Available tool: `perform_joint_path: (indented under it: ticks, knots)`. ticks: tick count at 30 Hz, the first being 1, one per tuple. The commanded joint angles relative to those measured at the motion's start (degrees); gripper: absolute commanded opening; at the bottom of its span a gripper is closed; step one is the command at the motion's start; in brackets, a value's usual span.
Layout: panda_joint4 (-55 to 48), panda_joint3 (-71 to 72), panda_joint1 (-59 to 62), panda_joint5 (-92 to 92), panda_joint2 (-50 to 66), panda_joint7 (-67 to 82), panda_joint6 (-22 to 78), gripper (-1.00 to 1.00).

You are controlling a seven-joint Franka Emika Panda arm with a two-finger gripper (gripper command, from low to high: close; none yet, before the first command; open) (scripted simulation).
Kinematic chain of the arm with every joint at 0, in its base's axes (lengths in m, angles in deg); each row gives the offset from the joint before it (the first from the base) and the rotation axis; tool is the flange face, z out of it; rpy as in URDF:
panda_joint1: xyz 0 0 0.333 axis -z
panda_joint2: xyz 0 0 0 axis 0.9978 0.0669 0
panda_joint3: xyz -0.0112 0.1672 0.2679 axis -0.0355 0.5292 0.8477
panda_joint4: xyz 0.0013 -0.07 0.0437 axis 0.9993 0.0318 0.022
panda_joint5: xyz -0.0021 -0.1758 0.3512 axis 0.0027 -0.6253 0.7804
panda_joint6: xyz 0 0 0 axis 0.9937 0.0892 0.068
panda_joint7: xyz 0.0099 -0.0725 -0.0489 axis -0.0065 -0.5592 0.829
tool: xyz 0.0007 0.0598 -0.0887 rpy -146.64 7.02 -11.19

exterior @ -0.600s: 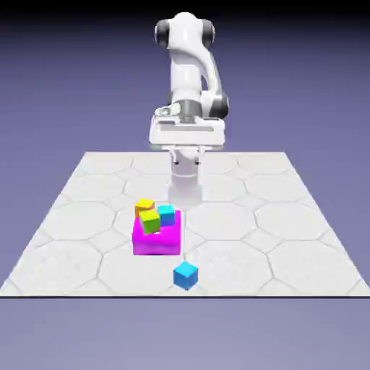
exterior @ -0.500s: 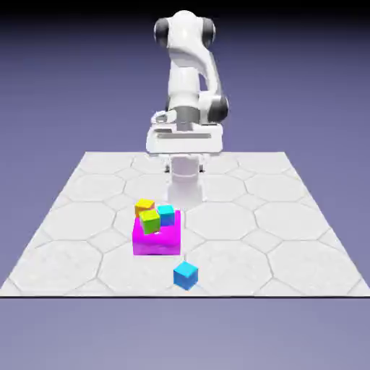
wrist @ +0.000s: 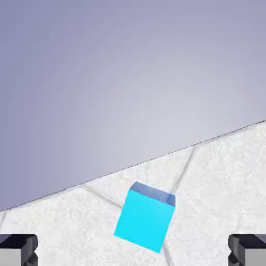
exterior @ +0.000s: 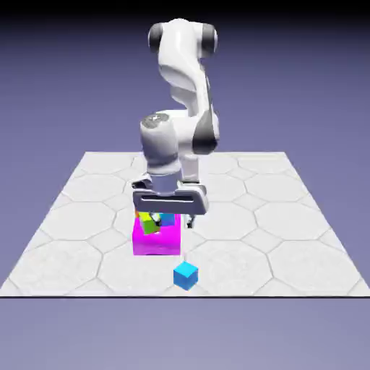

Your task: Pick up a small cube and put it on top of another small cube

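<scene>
My white arm (exterior: 181, 87) reaches out over a pale bench (exterior: 289, 238) tiled in large octagons, before a plain blue-violet backdrop. My tool (wrist: 133, 250) hangs over the middle of the bench, released, its jaws spread wide with nothing between them. In the hand view the two grey fingertips (wrist: 18, 249) sit at the bottom corners, far apart.

The blue cube (exterior: 186, 275) lies alone on the bench near the front edge, close to the camera in the exterior view. It sits flat on a tile, turned so that one corner faces forward. It is below my tool in that view and apart from it, touching nothing else. In the hand view the same cube (wrist: 145, 217) shows low and near the middle, between the fingertips but well clear of both, tilted in the frame, with the bench's edge running on a slant behind it.

A magenta block (exterior: 156, 241), far larger than the cube, stands on the bench behind the blue cube and a little toward the exterior view's left. On top of it rest small cubes: a green one (exterior: 149, 223) and a teal one (exterior: 168, 218), both partly hidden by my hand. The hand's wide body (exterior: 169, 200) crosses in front of the block's upper part, so I cannot tell exactly how those small cubes sit.
</scene>
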Motion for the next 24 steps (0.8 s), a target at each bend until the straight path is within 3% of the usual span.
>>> perform_joint_path:
  ticks: [1, 16, 21, 22, 24]
  knots:
    - [-1.8, -0.3, 0.0, 0.7, 2.1, -0.5, 2.3, 0.0]
    - [-28.4, -4.7, 0.5, 11.7, 33.2, -7.9, 35.9, 0.0]
    - [-22.4, -3.4, -0.9, 13.8, 35.5, -6.0, 27.8, 0.0]
    - [-22.4, -3.4, -0.9, 13.8, 35.5, -6.0, 27.8, -1.0]
    - [-24.2, -3.8, -0.5, 13.1, 34.8, -6.6, 30.3, -1.0]
